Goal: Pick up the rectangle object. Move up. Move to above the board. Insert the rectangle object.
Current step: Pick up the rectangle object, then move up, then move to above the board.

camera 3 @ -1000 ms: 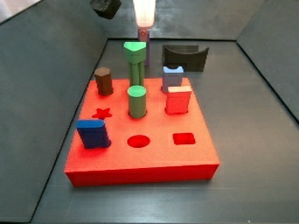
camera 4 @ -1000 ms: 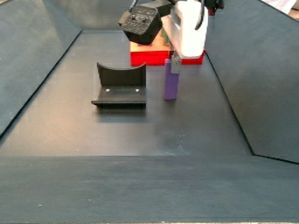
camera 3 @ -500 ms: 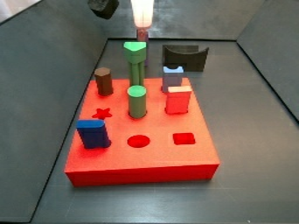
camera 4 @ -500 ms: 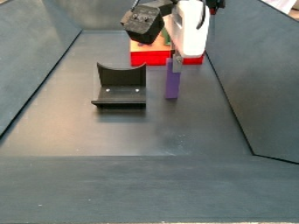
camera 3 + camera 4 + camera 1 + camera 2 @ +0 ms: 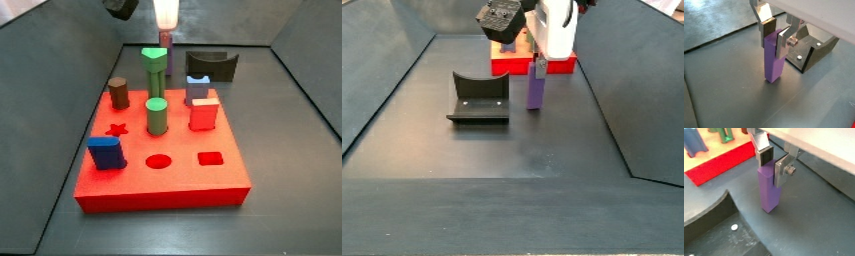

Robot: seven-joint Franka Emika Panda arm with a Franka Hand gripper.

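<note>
The end effector stands over the top of the rectangle object, with one finger on one face of the block and the opposite finger on the other face. Both wrist views show the dark pads flat against the upper part of the purple block, so the end effector is closed on it at a narrow width. In a wrist view the end effector grips the rectangle object at its top only; most of the block's length hangs clear below the fingers.

The rectangle object is upright. Its lower end is at the dark floor; the views do not settle whether it touches or sits just above it. In a side view the block stands just in front of the board, with the end effector body directly above it.

The fixture stands on the floor just beside the block, apart from it. In a wrist view the fixture is close behind the gripped block.

In a side view the board lies on the floor and carries a dark blue block, a red block, two green pegs and a brown peg. A circle hole and a square hole are open near its front edge, and a star hole farther back at the left.
</note>
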